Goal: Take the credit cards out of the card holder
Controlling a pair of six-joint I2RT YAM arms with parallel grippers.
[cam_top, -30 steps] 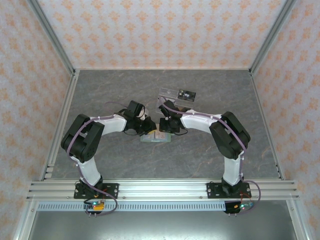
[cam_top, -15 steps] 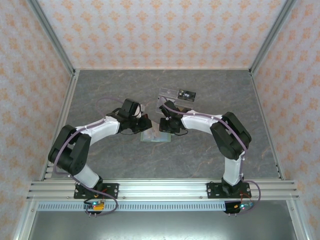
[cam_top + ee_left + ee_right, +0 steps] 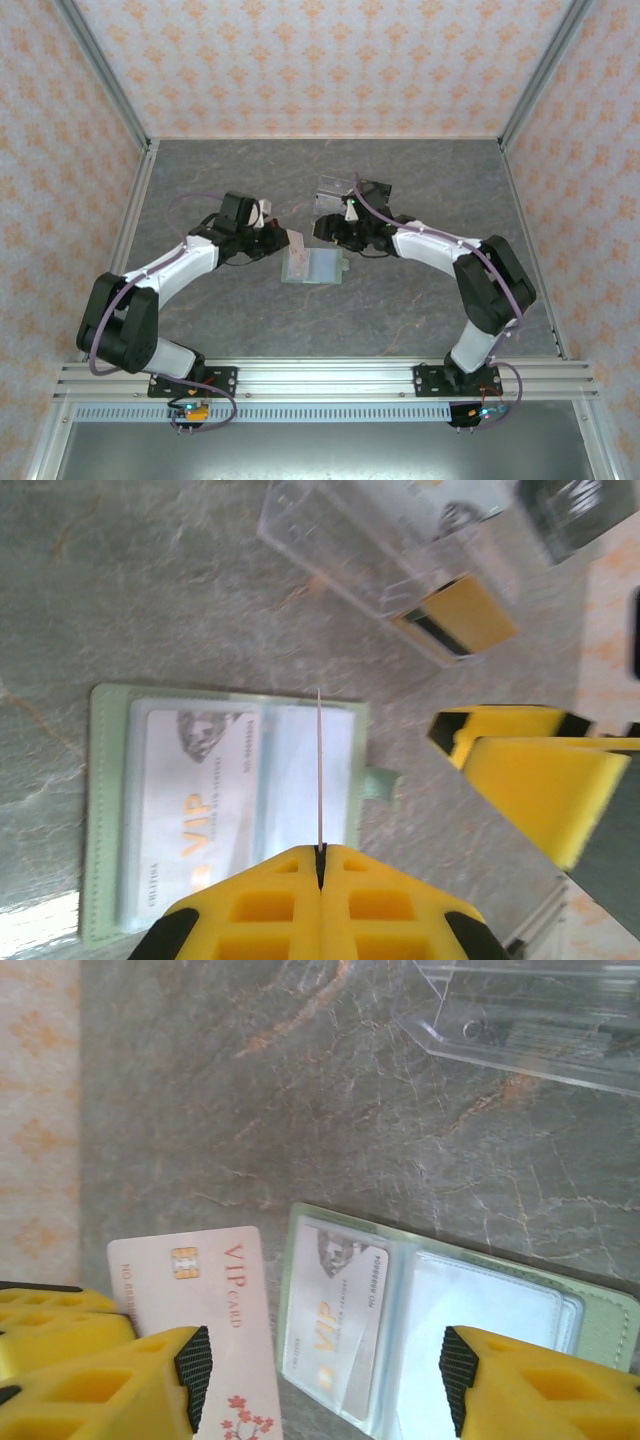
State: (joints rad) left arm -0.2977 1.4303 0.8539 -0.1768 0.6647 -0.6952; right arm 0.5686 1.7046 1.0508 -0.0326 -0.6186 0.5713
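Observation:
The sage-green card holder [image 3: 318, 267] lies open and flat on the table, a white VIP card [image 3: 195, 800] still in its left clear pocket [image 3: 335, 1315]. My left gripper [image 3: 320, 852] is shut on a pink VIP card [image 3: 200, 1320], which I see edge-on as a thin line above the holder [image 3: 230, 810]. In the top view the left gripper [image 3: 278, 240] holds that pink card [image 3: 297, 243] over the back edge of the holder's left half. My right gripper [image 3: 325, 1380] hovers open above the holder [image 3: 450, 1310], nothing between its fingers, at the holder's far side [image 3: 332, 230].
A clear acrylic stand [image 3: 350, 190] sits just behind the holder, close to the right gripper; a gold card [image 3: 465, 620] lies in it. The grey marbled table [image 3: 420, 300] is walled on three sides by patterned panels.
The left gripper has drawn back to the left, with the pink card out of the holder. The right gripper has lifted off the holder and moved towards the acrylic stand.

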